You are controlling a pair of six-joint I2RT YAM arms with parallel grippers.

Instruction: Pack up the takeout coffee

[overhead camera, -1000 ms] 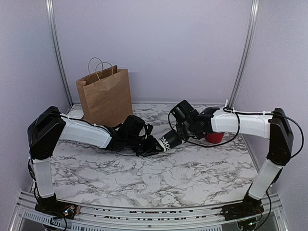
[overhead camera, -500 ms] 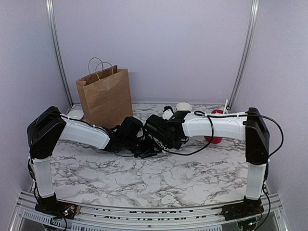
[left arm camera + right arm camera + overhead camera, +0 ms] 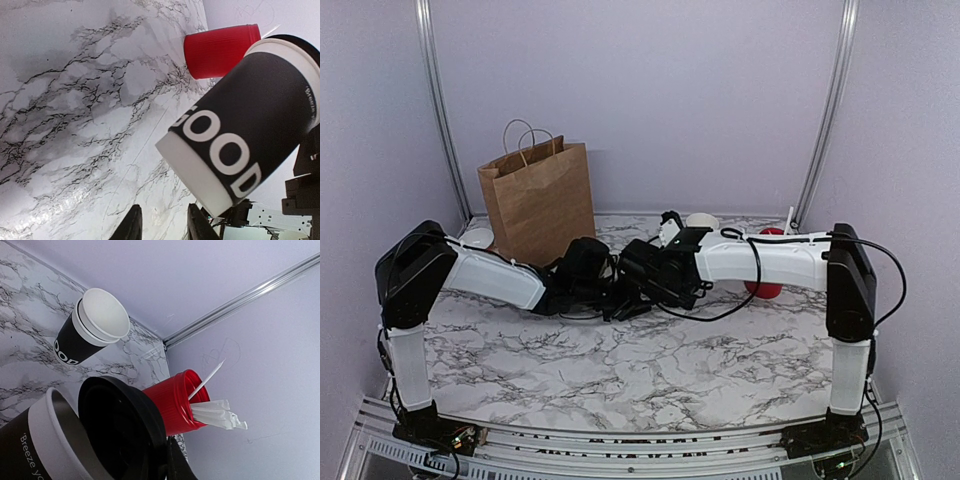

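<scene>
The takeout coffee cup (image 3: 250, 115), black with white "GOOD" lettering, hangs tilted off the table, its white-banded base just past my left gripper (image 3: 165, 222). That gripper's tips stand a little apart, and where they meet the cup falls below the wrist view's edge. My right gripper (image 3: 160, 460) is shut on the round black lid (image 3: 117, 425) and holds it half over the cup's open white rim (image 3: 42, 432). In the top view both grippers meet mid-table, left gripper (image 3: 615, 295) against right gripper (image 3: 655, 275), and they hide the cup.
A brown paper bag (image 3: 538, 200) stands open at the back left. A red cup (image 3: 175, 400) of white sticks (image 3: 217, 412) stands at the back right by the wall. A nested stack of like cups (image 3: 85, 330) stands to the left of it.
My right arm swung left from beside the red cup and brought the lid up against the cup's rim. The left arm hardly moved. The cup, visible earlier from above, is now covered.
</scene>
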